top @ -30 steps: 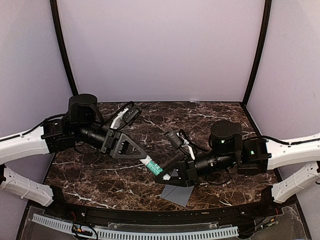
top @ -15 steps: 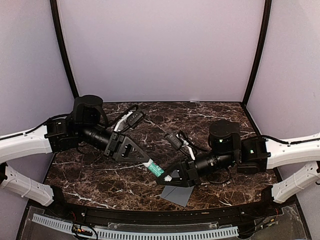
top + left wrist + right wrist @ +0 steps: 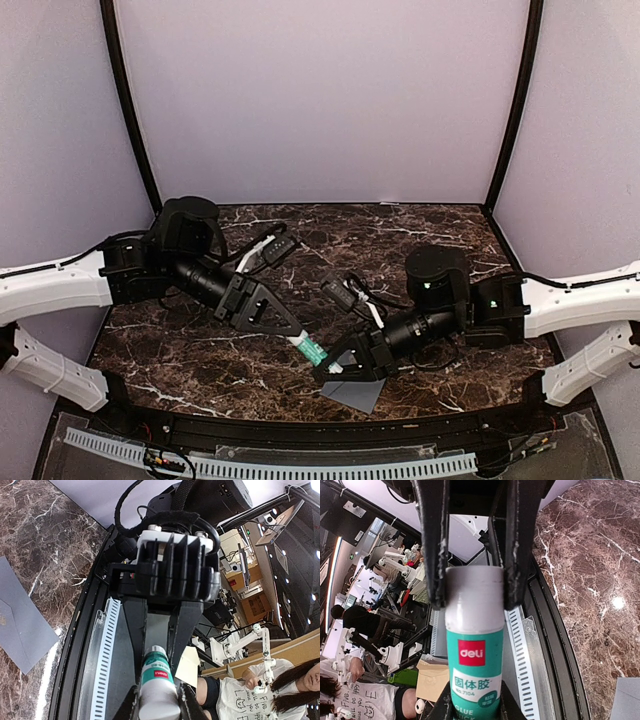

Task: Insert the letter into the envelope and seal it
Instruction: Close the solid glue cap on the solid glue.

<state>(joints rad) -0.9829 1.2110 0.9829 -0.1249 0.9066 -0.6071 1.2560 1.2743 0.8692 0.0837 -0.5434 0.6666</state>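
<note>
Overhead view, lower centre: the left gripper (image 3: 297,338), reaching in from the upper left, pinches the white cap end of a glue stick (image 3: 313,350). The right gripper (image 3: 336,363), reaching in from the right, pinches the opposite end. The stick hangs aslant between the two, above the tabletop. Just below and right of the right gripper, the grey-blue envelope (image 3: 358,393) lies flat on the dark marble table (image 3: 420,230), close to its near edge, with one corner hidden under the gripper. Left wrist view: the envelope sits at the left edge of the frame.
</note>
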